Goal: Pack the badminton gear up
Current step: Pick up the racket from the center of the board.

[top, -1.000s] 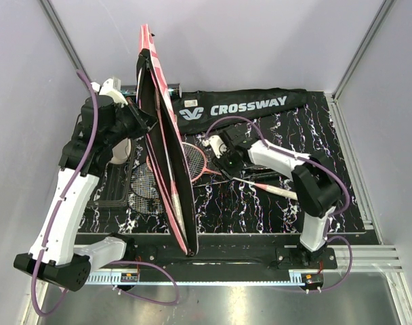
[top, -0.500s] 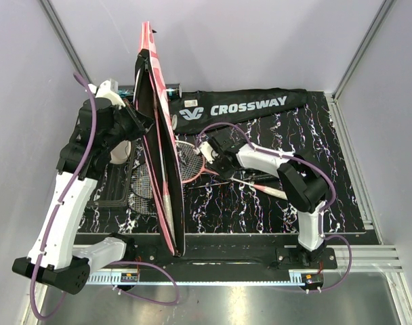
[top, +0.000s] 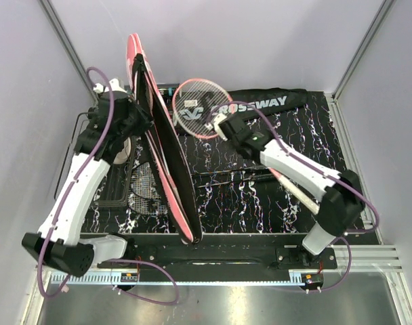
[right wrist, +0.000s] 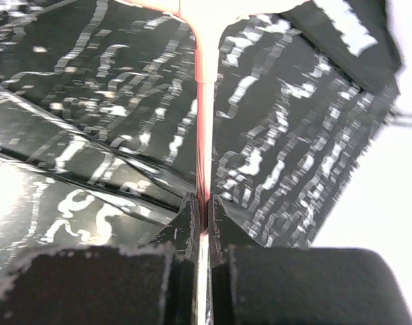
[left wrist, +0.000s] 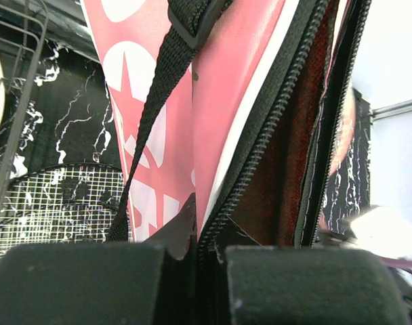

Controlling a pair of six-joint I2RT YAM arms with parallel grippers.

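My left gripper [top: 139,115] [left wrist: 206,237] is shut on the zip edge of the pink racket case [top: 167,183] [left wrist: 240,101]. It holds the case upright and gaping on the left half of the table. My right gripper [top: 223,125] [right wrist: 200,217] is shut on the thin shaft [right wrist: 203,135] of a pink-framed racket. That racket's head [top: 199,108] hangs in the air over the black CROSSWAY bag [top: 274,103] at the back. A second racket head [top: 148,186] [left wrist: 57,203] lies flat on the table beside the case. No shuttlecocks show, only the end of a tube behind the case.
A black wire basket [top: 101,186] [left wrist: 16,101] sits at the far left with a cream disc [top: 123,150] by it. Thin dark shafts [top: 236,177] lie across the marbled table [top: 328,156]. Grey walls close in on three sides.
The right gripper closed on the racket shaft and lifted the racket up and back, from the table beside the case to over the black bag. The left arm shifted the case slightly.
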